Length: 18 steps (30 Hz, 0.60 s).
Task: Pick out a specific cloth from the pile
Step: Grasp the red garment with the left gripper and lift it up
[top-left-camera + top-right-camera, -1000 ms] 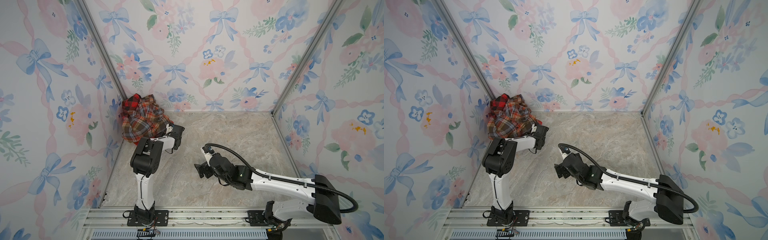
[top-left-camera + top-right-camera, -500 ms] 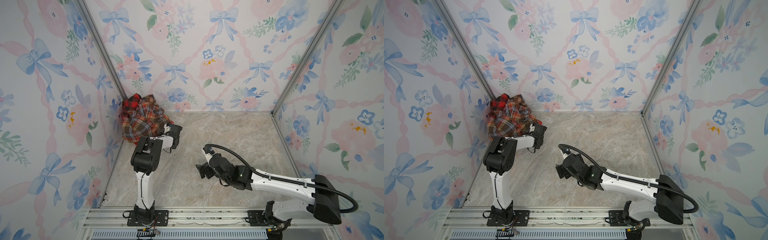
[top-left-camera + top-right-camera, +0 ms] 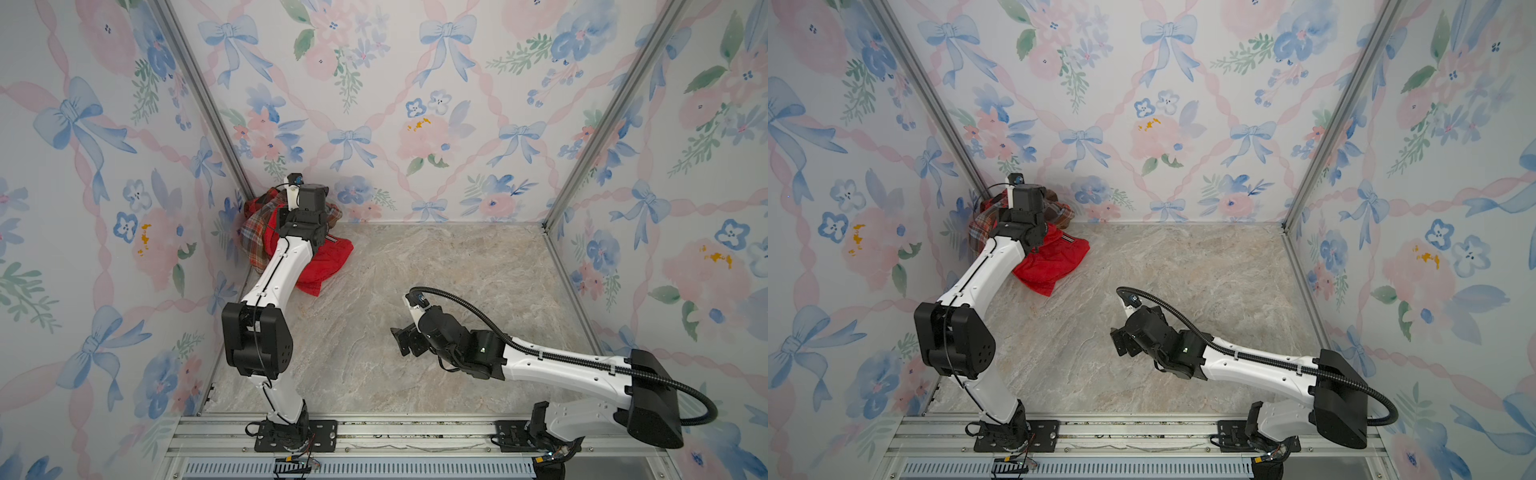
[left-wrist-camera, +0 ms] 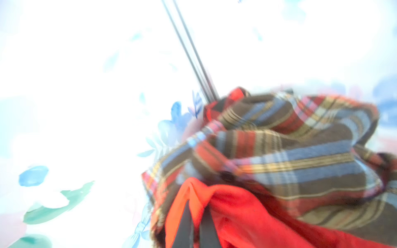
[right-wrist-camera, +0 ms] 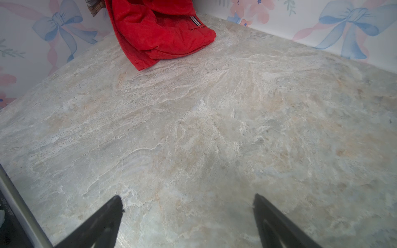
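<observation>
The left end effector (image 4: 197, 205), now clenched on the plain bright red cloth (image 3: 328, 259), has drawn it out beside the heaped plaid garment pile (image 3: 253, 232), so separation looks close. The right end effector (image 5: 187, 201) is released.

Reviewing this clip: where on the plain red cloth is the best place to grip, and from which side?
Probably the bunched upper fold of the red cloth where it comes out beneath the plaid shirt, coming from the table side, since walls close the corner. Its loose end drapes free there. The left gripper is shut on that fold.
</observation>
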Available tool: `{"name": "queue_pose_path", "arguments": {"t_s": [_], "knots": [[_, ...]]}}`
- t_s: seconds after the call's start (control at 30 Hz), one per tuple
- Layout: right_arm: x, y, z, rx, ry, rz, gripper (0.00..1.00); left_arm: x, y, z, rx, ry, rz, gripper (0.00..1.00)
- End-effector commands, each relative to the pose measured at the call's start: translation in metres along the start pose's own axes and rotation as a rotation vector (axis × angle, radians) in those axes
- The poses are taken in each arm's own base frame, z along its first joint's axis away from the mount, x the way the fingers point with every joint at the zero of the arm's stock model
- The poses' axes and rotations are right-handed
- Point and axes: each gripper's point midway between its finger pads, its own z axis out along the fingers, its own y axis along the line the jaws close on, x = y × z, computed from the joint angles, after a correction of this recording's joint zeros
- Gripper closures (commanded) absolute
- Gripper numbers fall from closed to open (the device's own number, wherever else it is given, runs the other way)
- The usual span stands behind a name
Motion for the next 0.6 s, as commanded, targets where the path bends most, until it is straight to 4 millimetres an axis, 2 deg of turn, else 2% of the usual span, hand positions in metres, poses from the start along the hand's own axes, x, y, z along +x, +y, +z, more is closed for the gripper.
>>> {"name": "queue_pose_path", "arguments": {"t_s": [0.0,0.13,0.2,0.27,0.37,0.43,0.5,0.57], "knots": [[-0.011,0.006,-0.007,-0.018,-0.027,0.014,0.03,0.026,-0.011,-0.025,0.074,0.049,-0.096,1.00],[-0.004,-0.004,-0.013,0.008,-0.023,0.018,0.03,0.055,-0.016,-0.047,0.174,0.053,-0.198,1.00],[-0.003,-0.009,-0.018,0.024,-0.021,0.008,0.03,0.058,-0.019,-0.060,0.255,0.044,-0.228,1.00],[-0.004,-0.015,-0.023,0.044,-0.031,0.000,0.03,0.049,-0.020,-0.079,0.337,0.023,-0.248,1.00],[-0.009,-0.020,-0.028,0.057,-0.051,-0.003,0.03,0.017,-0.018,-0.119,0.416,-0.073,-0.214,1.00],[-0.011,-0.020,-0.029,0.056,-0.061,-0.003,0.03,-0.010,-0.007,-0.144,0.441,-0.142,-0.215,1.00],[-0.014,-0.020,-0.028,0.056,-0.069,-0.007,0.03,-0.044,0.008,-0.165,0.466,-0.206,-0.244,1.00],[-0.019,-0.021,-0.025,0.058,-0.076,-0.013,0.03,-0.089,0.026,-0.177,0.460,-0.282,-0.265,1.00]]}}
